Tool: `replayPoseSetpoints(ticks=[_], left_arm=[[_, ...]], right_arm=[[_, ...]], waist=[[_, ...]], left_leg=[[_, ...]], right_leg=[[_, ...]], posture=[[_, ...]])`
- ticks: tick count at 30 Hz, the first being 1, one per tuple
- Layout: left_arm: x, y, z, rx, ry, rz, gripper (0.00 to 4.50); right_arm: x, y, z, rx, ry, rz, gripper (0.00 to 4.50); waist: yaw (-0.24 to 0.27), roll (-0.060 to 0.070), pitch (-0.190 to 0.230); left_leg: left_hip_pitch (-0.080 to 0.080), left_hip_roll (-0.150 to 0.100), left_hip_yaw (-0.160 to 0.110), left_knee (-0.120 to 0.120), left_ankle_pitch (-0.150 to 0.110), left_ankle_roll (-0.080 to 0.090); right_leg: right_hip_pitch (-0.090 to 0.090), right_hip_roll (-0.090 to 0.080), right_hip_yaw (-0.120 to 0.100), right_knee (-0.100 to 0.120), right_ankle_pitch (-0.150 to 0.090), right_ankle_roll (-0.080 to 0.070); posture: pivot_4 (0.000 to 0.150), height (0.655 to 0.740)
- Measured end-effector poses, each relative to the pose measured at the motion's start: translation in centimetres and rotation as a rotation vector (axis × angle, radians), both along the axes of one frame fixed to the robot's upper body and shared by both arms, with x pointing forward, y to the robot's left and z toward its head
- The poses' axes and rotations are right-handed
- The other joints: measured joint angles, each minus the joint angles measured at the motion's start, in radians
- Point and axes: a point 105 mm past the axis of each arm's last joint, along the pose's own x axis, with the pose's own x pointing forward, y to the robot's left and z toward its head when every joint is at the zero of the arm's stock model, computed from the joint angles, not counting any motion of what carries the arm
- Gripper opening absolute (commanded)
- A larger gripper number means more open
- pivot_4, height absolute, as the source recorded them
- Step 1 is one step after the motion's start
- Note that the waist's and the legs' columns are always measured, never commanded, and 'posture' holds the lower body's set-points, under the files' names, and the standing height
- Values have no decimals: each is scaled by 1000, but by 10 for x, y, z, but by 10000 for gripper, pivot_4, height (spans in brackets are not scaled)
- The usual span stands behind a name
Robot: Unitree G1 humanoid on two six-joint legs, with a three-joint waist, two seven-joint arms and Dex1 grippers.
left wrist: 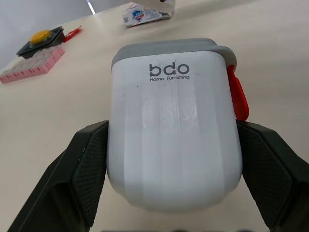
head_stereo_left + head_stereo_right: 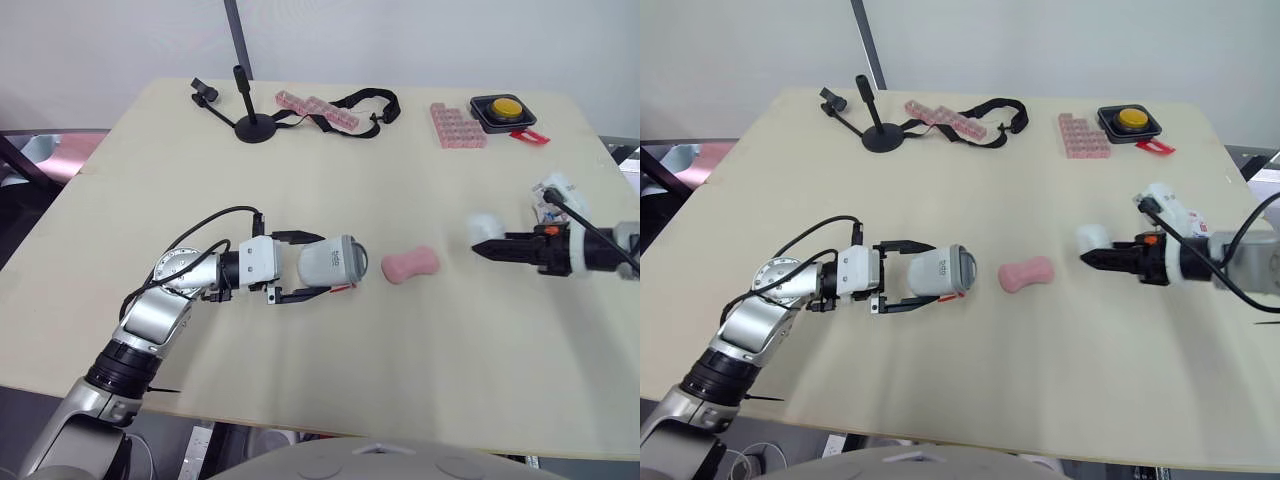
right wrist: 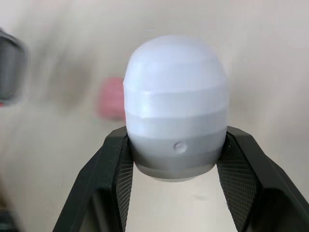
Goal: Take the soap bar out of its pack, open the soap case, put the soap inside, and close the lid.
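head pair: high, down on shared table | wrist cams: close

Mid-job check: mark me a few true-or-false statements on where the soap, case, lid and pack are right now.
1. The pink soap lies bare on the table between the two grippers. True.
2. The left gripper holds the soap. False: it grips the case.
3. The lid sits on the case. False: the right gripper holds the lid, apart from the case.
4. The pack lies on the table near the right gripper. True.
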Motion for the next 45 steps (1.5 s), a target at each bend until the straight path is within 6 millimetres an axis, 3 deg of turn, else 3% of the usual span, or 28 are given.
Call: replayPoseSetpoints(ticks=[5, 8, 11, 18, 30, 32, 37, 45], left_arm=[[0, 0, -2, 3, 26, 7, 34674], [-2, -1, -1, 1, 28, 6, 34674], [-3, -2, 0, -2, 24, 4, 34674], [-3, -2, -1, -1, 36, 10, 34674], [-4, -3, -2, -5, 43, 11, 34674], [-4, -4, -2, -9, 43, 10, 34674], [-4, -4, -2, -12, 43, 9, 34674], [-3, -4, -2, -10, 44, 5, 34674]], right_arm=[[5, -14, -18, -259, -7, 99, 20303], [14, -15, -9, -315, -43, 132, 20303], [24, -12, -5, -314, -75, 137, 20303], [24, -5, -40, -251, 19, 136, 20303], [23, -8, -49, -245, 66, 141, 20303], [24, -8, -49, -246, 65, 142, 30230], [24, -10, -50, -255, 64, 140, 44674], [24, -14, -46, -239, 28, 127, 44674]], waist=[[-1, 0, 0], [-5, 0, 0], [-5, 0, 0], [0, 0, 0], [-5, 0, 0], [-5, 0, 0], [-4, 0, 0], [-3, 0, 0]], left_leg=[[-1, 0, 0, 2, -1, 1], [-1, 0, 0, 2, 0, 1], [-1, 0, 0, 3, 0, 1], [-2, 0, 0, 9, -1, 1], [-1, 0, 1, 10, -1, 1], [-1, 0, 1, 11, -1, 2], [-1, 0, 1, 11, -1, 2], [-1, 0, 1, 11, -1, 2]], right_leg=[[-1, 0, 1, 1, 0, 0], [-2, 0, 2, 2, 0, 0], [-2, 0, 2, 3, 0, 0], [-7, 0, 3, 9, 0, 0], [-7, 0, 5, 12, 0, 0], [-7, 0, 5, 12, 0, 0], [-7, 0, 5, 12, 0, 0], [-7, 0, 5, 12, 0, 0]], posture=[[1500, 7395], [1500, 7395], [1500, 7395], [1500, 7395], [1500, 7395], [1500, 7395], [1500, 7395], [1500, 7395]])
